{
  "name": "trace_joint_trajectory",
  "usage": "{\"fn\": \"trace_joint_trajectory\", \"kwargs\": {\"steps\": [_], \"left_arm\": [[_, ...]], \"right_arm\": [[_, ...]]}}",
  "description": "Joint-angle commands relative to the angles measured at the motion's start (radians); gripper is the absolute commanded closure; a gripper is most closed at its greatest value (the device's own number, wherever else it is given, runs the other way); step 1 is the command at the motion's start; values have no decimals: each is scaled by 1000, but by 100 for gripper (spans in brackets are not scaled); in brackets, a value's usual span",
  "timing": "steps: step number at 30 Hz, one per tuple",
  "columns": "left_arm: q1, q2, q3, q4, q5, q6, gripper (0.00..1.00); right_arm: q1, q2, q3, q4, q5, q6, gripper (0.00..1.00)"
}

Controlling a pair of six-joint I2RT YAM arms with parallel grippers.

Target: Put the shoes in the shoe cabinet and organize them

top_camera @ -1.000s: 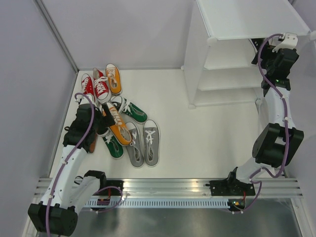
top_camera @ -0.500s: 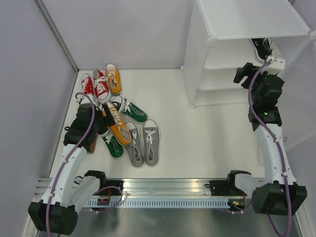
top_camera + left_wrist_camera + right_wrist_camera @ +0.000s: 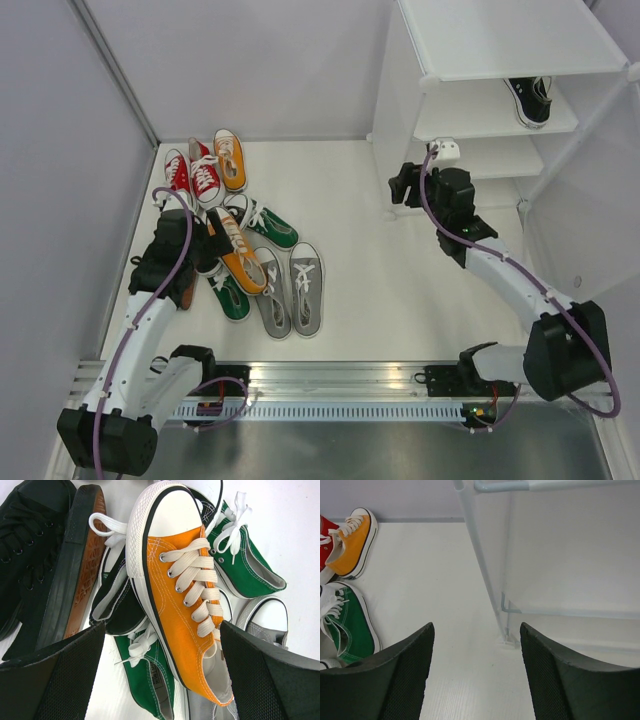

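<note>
You have one black shoe [image 3: 530,98] already in the shoe cabinet [image 3: 500,40], on its upper visible shelf, toward the right end. All the other shoes lie in a pile on the desk [image 3: 400,290], well to the left of the cabinet. In this pile the red pair [image 3: 192,175] and one orange shoe [image 3: 230,158] are on the far side. The grey pair [image 3: 290,288] is on the near side, closest to the cabinet. Your left pincer [image 3: 162,630] is over the end of the pile farthest from the cabinet. Its fingers are wide apart and grip nothing, and a second orange shoe [image 3: 180,595] lies between them, on top of a green shoe [image 3: 145,680] and beside black ones [image 3: 30,555]. Your right pincer [image 3: 476,630] is just beside the cabinet's lower left corner post and points at it. Its fingers are also apart and they are empty.
</note>
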Motion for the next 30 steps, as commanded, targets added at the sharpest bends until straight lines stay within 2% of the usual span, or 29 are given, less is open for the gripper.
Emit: {"fn": "trace_joint_trajectory", "kwargs": {"steps": [1, 5, 7, 9, 10, 11, 12, 13, 19, 23, 26, 27, 29, 30], "left_arm": [[5, -8, -2, 31, -23, 28, 2], [5, -11, -3, 30, -32, 30, 2], [5, -12, -3, 30, -35, 30, 2], [5, -11, -3, 28, -35, 30, 2], [5, -11, -5, 30, -36, 31, 2], [5, -9, -5, 30, -38, 31, 2], [5, -9, -2, 30, -39, 31, 2], [5, -9, -3, 28, -40, 31, 2], [5, -8, -2, 30, -41, 33, 2], [5, -6, -5, 30, -43, 34, 2], [5, -6, -3, 30, -40, 33, 2], [5, -6, -5, 30, -38, 33, 2], [5, -5, -3, 30, -36, 33, 2], [5, -6, -2, 30, -36, 33, 2]], "right_arm": [[13, 80, 52, 160, 29, -20, 27], [16, 169, 98, 228, 63, -40, 34], [16, 218, 133, 245, 64, -54, 45], [18, 259, 159, 257, 49, -56, 59], [19, 272, 187, 260, 46, -57, 74], [22, 284, 202, 260, 45, -60, 81], [30, 307, 216, 260, 46, -65, 94], [36, 319, 247, 260, 45, -65, 99], [65, 413, 350, 265, 74, -65, 99], [77, 439, 357, 251, 90, -54, 99], [80, 405, 301, 246, 103, -53, 74], [80, 372, 269, 237, 110, -53, 58], [82, 309, 249, 184, 120, -57, 48], [82, 284, 238, 167, 126, -63, 39]]}}
